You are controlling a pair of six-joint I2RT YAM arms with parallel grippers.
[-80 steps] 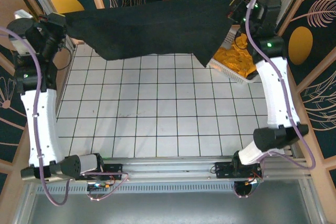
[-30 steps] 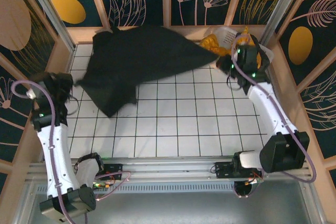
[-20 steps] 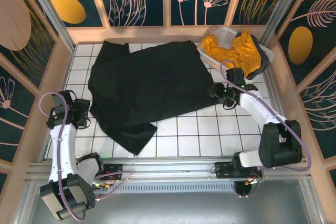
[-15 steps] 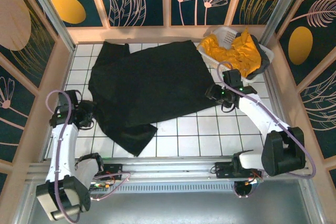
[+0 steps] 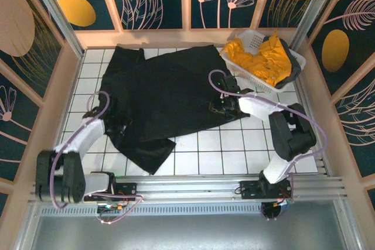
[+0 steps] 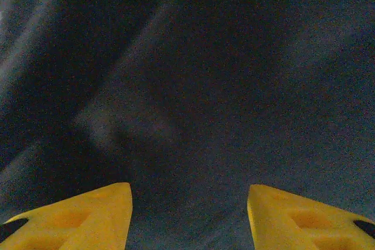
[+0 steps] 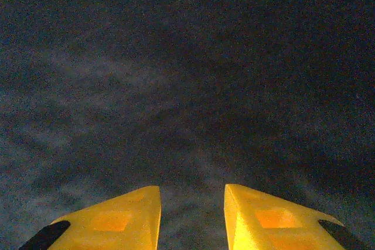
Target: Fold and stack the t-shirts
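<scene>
The large black soft-fabric t-shirt lies spread on our white gridded counter, left jaws and right jaws parted over it, gripping nothing. We judge flattening underway; next, pinch an edge and fold

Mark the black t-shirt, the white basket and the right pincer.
black t-shirt (image 5: pixel 164 92): top external view, middle of its body.
white basket (image 5: pixel 254 40): top external view, bare lattice of its far wall.
right pincer (image 7: pixel 191 203): right wrist view, midway between its yellow fingertips.
</scene>
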